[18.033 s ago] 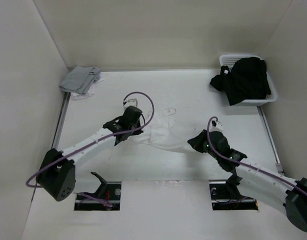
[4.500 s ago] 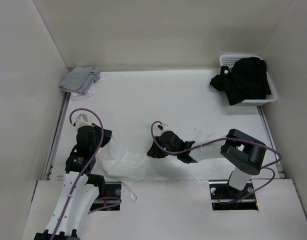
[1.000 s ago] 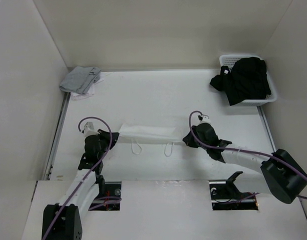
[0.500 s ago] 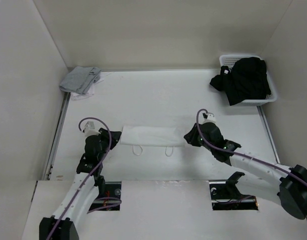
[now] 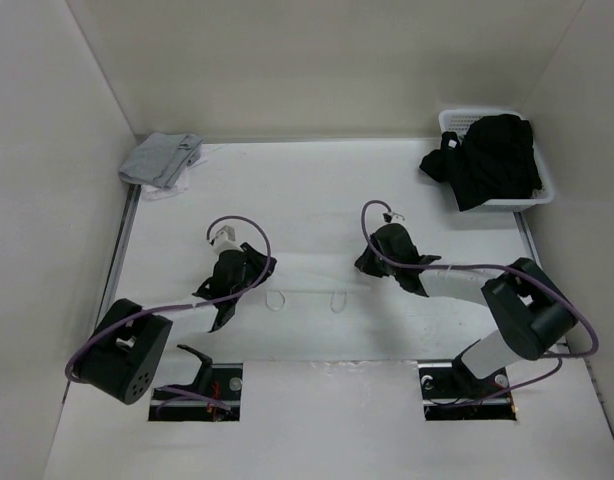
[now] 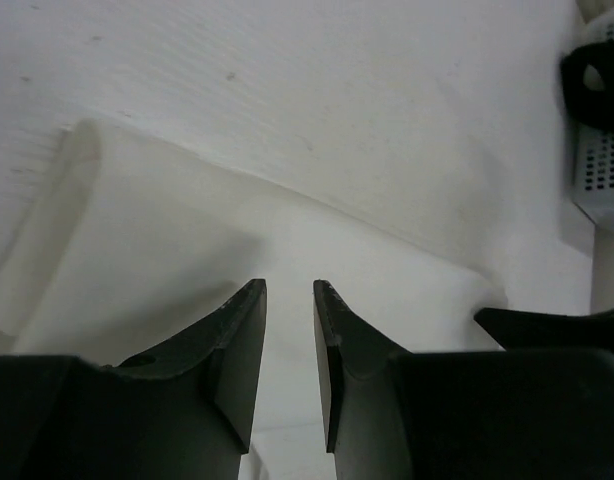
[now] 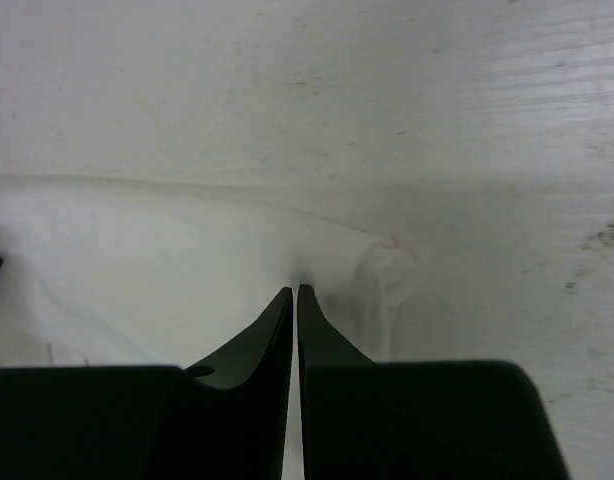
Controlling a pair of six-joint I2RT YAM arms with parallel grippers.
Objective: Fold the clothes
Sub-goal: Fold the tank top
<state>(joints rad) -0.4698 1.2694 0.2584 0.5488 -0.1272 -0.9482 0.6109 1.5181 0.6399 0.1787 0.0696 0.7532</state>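
Lying flat, white camisole (image 5: 307,279), grey cloth (image 5: 162,158) far left, black pile (image 5: 484,158) in basket (image 5: 449,122)

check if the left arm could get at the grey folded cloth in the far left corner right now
Probably yes: the left gripper is open with nothing held, and only bare table lies between it and the grey folded cloth. It would be a long stretch, though.

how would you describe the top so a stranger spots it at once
On the table, near its middle, between the left gripper and right gripper, lies the top, a flat white strip. Unlike the grey cloth and black pile at the back corners, it has two thin strap loops.
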